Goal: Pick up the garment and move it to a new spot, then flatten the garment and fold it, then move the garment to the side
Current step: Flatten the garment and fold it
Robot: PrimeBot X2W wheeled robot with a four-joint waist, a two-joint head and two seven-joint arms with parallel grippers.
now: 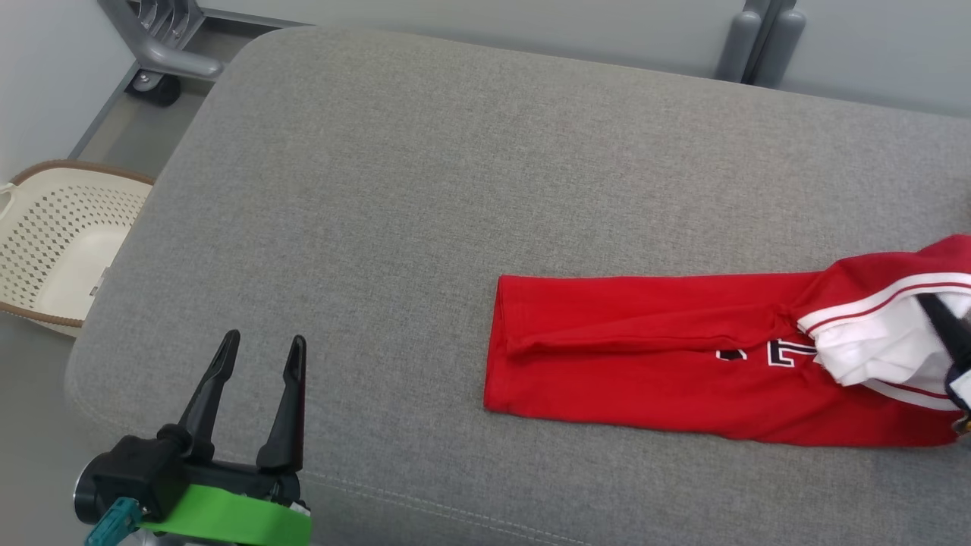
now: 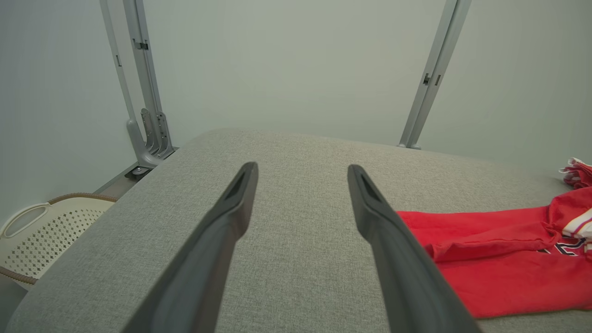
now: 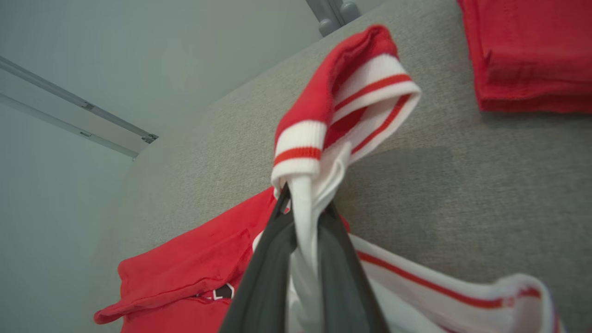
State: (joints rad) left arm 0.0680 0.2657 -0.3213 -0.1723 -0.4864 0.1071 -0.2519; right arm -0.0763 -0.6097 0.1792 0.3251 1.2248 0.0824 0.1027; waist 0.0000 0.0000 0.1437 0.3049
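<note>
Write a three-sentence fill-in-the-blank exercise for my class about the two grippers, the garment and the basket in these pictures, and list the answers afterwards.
1. The left gripper hovers over the grey cushion with its jaws ____.
2. The right gripper pinches the striped edge of a garment that is mostly ____.
3. The perforated basket stands off the cushion, on the robot's ____.

Missing words: open; red; left.
</note>
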